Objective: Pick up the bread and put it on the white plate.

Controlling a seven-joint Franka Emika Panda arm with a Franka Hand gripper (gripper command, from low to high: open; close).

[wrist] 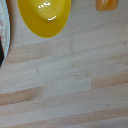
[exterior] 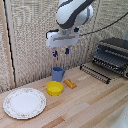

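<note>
The bread (exterior: 70,83) is a small orange-brown oblong piece lying on the wooden table just to the exterior view's right of the yellow bowl (exterior: 55,88). A corner of it shows at the edge of the wrist view (wrist: 107,4). The white dish (exterior: 24,102) with a faint floral rim lies flat at the exterior view's front left; its rim shows in the wrist view (wrist: 4,30). My gripper (exterior: 60,52) hangs high above the bowl and the blue cup, fingers pointing down with a gap between them, holding nothing.
A blue cup (exterior: 58,74) stands behind the yellow bowl (wrist: 44,16). A black toaster oven (exterior: 112,56) with its rack pulled out stands at the exterior view's right. A woven screen backs the table.
</note>
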